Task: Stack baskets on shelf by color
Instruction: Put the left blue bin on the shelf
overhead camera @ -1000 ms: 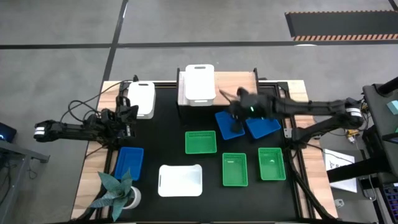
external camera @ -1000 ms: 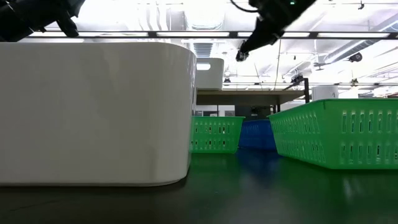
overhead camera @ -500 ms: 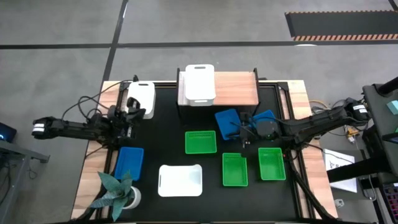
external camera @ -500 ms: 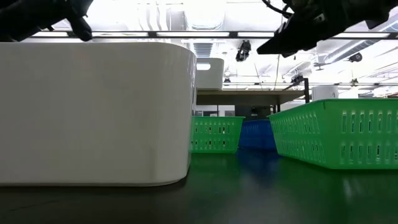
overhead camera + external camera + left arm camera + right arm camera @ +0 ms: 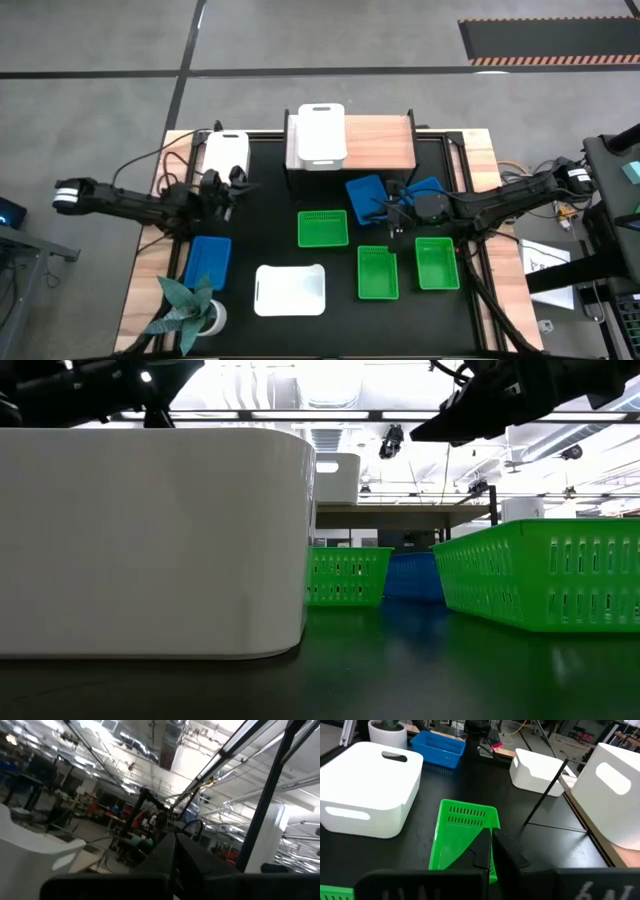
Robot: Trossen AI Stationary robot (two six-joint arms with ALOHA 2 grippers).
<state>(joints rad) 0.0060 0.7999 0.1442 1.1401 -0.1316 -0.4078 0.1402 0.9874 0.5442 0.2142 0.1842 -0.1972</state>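
The light-wood shelf [image 5: 378, 142] stands at the table's far edge and bears one white basket [image 5: 321, 133] at its left end. On the black table top rest two more white baskets [image 5: 226, 156] [image 5: 290, 288], three green baskets [image 5: 323, 227] [image 5: 377, 272] [image 5: 437, 262] and three blue baskets [image 5: 368, 197] [image 5: 425, 190] [image 5: 208, 260]. My right gripper [image 5: 392, 215] is shut and empty, above the gap between the blue and green baskets. My left gripper [image 5: 234, 184] is shut and empty, in the air just near of the far-left white basket.
A potted plant [image 5: 190, 305] stands at the near left corner. Cables lie along the table's left edge [image 5: 150, 170]. The shelf's black legs [image 5: 545, 795] stand beside the far white baskets. In the low view the near white basket [image 5: 150, 540] fills the left half.
My right gripper has drawn back from the shelf's front toward the near edge and come down lower over the blue baskets. My left gripper has gone a little toward the table's right, still just near of the far-left white basket. No basket has moved.
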